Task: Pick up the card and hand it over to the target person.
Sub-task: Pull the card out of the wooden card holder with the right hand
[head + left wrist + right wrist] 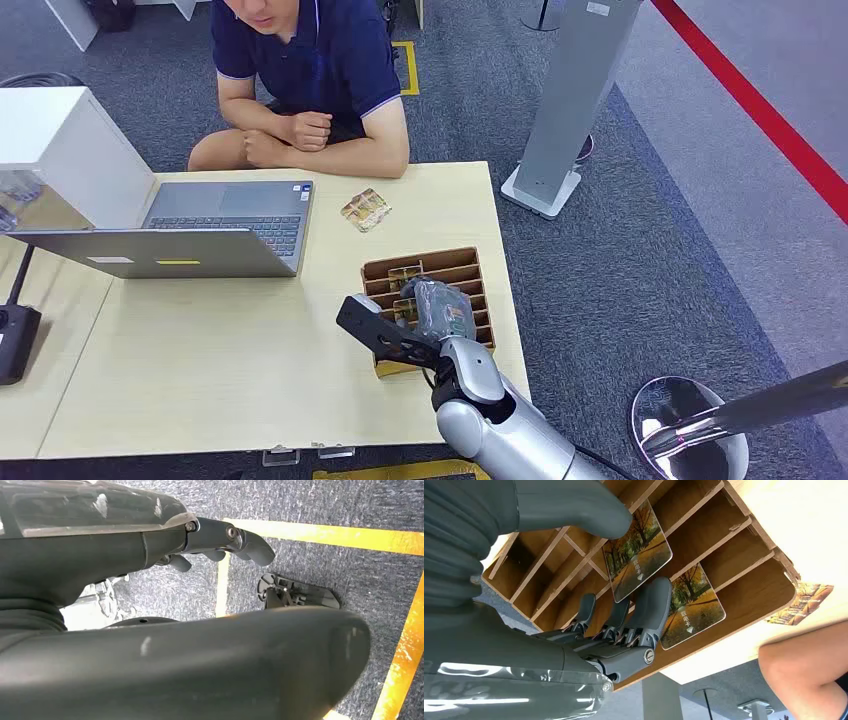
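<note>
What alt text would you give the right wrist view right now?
The right hand is open around an autumn-tree card standing in a slotted wooden holder, with a second card one slot over. A person's arm rests at the table edge.

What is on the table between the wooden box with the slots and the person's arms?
Loose cards with autumn pictures lie on the table between the wooden box and the person's arms, seen in the head view.

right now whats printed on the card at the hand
Autumn trees, yellow-orange leaves, on the card by the right hand; right wrist view.
</note>
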Robot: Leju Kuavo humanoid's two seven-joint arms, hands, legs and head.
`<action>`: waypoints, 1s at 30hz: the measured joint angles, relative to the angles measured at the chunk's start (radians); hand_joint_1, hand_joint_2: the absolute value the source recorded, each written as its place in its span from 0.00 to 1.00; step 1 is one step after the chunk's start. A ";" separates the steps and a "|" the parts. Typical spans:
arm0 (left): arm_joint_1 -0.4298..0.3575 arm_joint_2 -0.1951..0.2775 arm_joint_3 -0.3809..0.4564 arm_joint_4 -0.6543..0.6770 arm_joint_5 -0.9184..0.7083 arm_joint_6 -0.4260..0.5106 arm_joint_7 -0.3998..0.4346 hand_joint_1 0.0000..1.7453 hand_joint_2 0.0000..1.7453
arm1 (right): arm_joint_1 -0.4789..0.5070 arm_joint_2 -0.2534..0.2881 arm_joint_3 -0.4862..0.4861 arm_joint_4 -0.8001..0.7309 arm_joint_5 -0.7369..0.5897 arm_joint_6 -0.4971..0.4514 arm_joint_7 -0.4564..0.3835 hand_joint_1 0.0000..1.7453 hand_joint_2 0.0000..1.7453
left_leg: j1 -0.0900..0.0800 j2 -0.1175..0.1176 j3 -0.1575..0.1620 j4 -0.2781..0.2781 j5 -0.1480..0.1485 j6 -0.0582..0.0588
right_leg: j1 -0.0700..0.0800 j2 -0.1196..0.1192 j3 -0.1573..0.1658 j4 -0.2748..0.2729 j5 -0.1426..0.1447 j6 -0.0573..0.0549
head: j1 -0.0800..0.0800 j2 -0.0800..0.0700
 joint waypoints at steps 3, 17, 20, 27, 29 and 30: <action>0.000 0.000 0.000 0.000 0.000 0.000 0.000 0.00 0.00 | 0.000 0.000 0.001 0.000 0.000 0.002 0.001 0.46 1.00 | 0.000 0.000 0.000 0.000 0.000 0.000 | 0.000 0.000 0.000 0.000 0.000 0.000 | 0.000 0.000; 0.000 -0.002 -0.001 0.000 -0.002 0.001 0.002 0.00 0.00 | 0.008 -0.005 0.002 -0.004 -0.005 0.011 0.008 0.48 1.00 | 0.000 0.000 0.000 0.000 0.000 0.000 | 0.000 0.000 0.000 0.000 0.000 0.000 | 0.000 0.000; 0.000 -0.002 -0.001 0.000 -0.002 0.001 0.002 0.00 0.00 | 0.008 -0.005 0.003 -0.004 -0.005 0.011 0.008 0.48 1.00 | 0.000 0.000 0.000 0.000 0.000 0.000 | 0.000 0.000 0.000 0.000 0.000 0.000 | 0.000 0.000; 0.000 -0.004 -0.001 0.000 -0.002 0.002 0.003 0.00 0.00 | 0.010 -0.008 0.004 -0.003 -0.005 0.012 0.008 0.49 1.00 | 0.000 0.000 0.000 0.000 0.000 0.000 | 0.000 0.000 0.000 0.000 0.000 0.000 | 0.000 0.000; 0.000 -0.005 -0.001 0.000 -0.002 0.001 0.003 0.00 0.00 | 0.010 -0.009 0.004 -0.003 -0.004 0.013 0.009 0.48 1.00 | 0.000 -0.001 0.000 -0.001 0.000 0.000 | 0.000 -0.001 0.001 -0.001 0.000 0.000 | 0.000 0.000; 0.000 -0.005 -0.001 0.000 -0.002 0.002 0.004 0.00 0.00 | 0.010 -0.009 0.004 -0.003 -0.004 0.014 0.009 0.49 1.00 | 0.000 -0.001 0.000 0.000 0.000 0.000 | 0.000 -0.001 0.001 -0.001 0.000 0.000 | 0.000 0.000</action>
